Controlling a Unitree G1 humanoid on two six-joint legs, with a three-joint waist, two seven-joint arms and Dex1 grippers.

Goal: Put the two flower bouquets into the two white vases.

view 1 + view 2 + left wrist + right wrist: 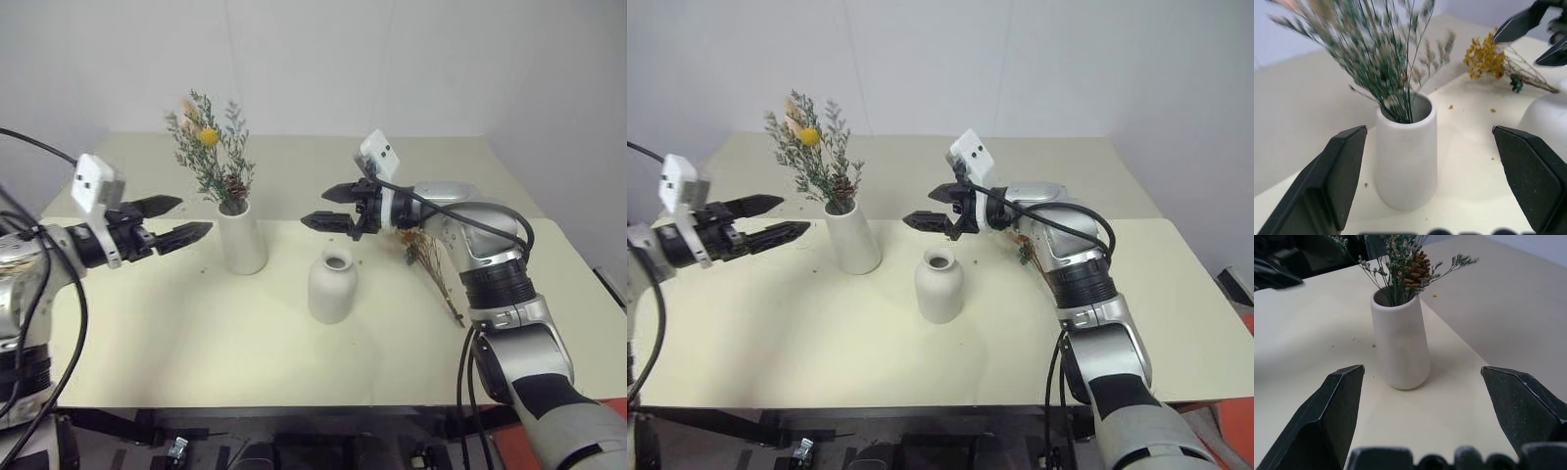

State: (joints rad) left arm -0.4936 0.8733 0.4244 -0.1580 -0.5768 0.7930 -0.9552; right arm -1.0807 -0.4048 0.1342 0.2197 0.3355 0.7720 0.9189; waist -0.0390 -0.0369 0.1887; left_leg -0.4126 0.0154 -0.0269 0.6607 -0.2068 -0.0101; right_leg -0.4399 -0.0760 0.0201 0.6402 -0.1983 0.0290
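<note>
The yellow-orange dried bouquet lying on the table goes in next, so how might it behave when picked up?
The yellow-orange dried flower bouquet on thin brown stems probably weighs little and flexes. Crumbs on the cream table suggest it sheds, so it's likely fragile.

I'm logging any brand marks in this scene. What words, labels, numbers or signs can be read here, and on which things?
None can be read. The taller white vase, the shorter white vase, the table and the white blocks on the left gripper and the right gripper show no text.
</note>
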